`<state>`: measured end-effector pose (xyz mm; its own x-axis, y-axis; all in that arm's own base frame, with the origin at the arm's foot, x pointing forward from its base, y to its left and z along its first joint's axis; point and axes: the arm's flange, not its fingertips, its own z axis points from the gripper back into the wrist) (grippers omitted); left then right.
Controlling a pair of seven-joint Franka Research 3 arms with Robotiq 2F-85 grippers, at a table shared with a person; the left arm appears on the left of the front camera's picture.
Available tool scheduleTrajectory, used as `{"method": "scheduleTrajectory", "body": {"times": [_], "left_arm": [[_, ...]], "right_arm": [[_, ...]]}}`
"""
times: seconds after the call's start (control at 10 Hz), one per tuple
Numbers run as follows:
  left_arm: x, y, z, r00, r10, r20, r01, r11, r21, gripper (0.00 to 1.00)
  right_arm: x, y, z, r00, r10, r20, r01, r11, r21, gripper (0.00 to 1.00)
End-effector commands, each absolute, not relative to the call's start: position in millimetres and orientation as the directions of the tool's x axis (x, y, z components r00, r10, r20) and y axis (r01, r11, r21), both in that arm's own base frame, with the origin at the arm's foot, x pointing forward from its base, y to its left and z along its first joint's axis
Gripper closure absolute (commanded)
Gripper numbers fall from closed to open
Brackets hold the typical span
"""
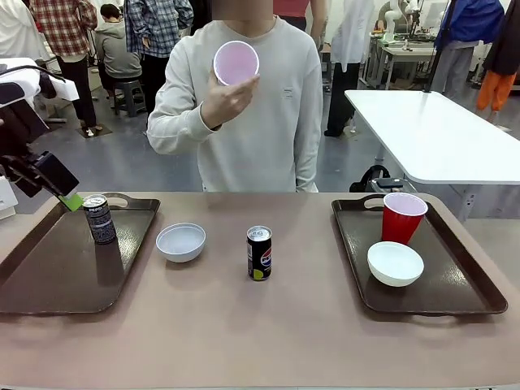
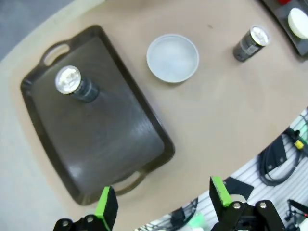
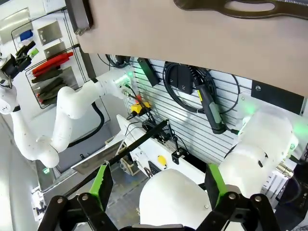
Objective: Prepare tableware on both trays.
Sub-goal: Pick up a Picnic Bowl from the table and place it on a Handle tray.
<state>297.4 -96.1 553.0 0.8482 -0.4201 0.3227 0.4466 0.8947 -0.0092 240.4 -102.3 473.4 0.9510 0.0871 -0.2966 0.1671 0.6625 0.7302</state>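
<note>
The left tray (image 1: 49,280) carries one black can (image 1: 100,218). A white bowl (image 1: 180,241) and a second black can (image 1: 259,253) stand on the bare table between the trays. On the right tray (image 1: 463,284) are a red cup (image 1: 402,216) and a white bowl (image 1: 395,263). The person holds another red cup (image 1: 236,62) at chest height, its white inside facing me. My left gripper (image 1: 67,197) hovers open over the left tray's near end. From the left wrist view it (image 2: 162,199) looks down on the tray (image 2: 110,139), can (image 2: 74,84) and bowl (image 2: 173,57). My right gripper (image 3: 158,185) is open and holds nothing.
The right wrist view looks below the table's near edge at the robot's base, cables (image 3: 192,91) and the left arm (image 3: 72,106), with a tray handle (image 3: 240,9) at the top. A white table (image 1: 439,130) and other people stand behind the person.
</note>
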Motion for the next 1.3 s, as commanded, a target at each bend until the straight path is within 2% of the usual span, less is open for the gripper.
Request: {"method": "scheduleTrajectory", "body": {"times": [0.0,0.2,0.4,0.6,0.8,0.9,1.2], "left_arm": [[304,-106,547,0.873,-0.349,0.342,0.364,0.931,0.021,0.0],[326,-134,532,0.91,-0.293,0.294,0.294,0.955,0.04,0.0],[334,-152,520,0.915,-0.299,0.27,0.288,0.954,0.08,0.0],[326,-138,521,0.916,-0.305,0.26,0.295,0.952,0.075,0.0],[249,-83,547,0.871,-0.416,0.262,0.406,0.909,0.092,0.0],[236,-81,536,0.868,-0.45,0.212,0.434,0.893,0.118,0.0],[246,-84,530,0.872,-0.45,0.192,0.437,0.893,0.105,0.0]], "right_arm": [[241,-102,473,0.951,0.089,-0.296,0.166,0.662,0.731,0.0],[231,-143,507,0.952,0.116,-0.283,0.206,0.442,0.873,0.0],[228,-140,495,0.959,0.072,-0.276,0.199,0.523,0.829,0.0],[225,-134,500,0.953,0.087,-0.29,0.203,0.524,0.827,0.0],[225,-134,500,0.953,0.087,-0.29,0.203,0.524,0.827,0.0],[225,-134,500,0.953,0.087,-0.29,0.203,0.524,0.827,0.0],[225,-134,500,0.953,0.087,-0.29,0.203,0.524,0.827,0.0]]}}
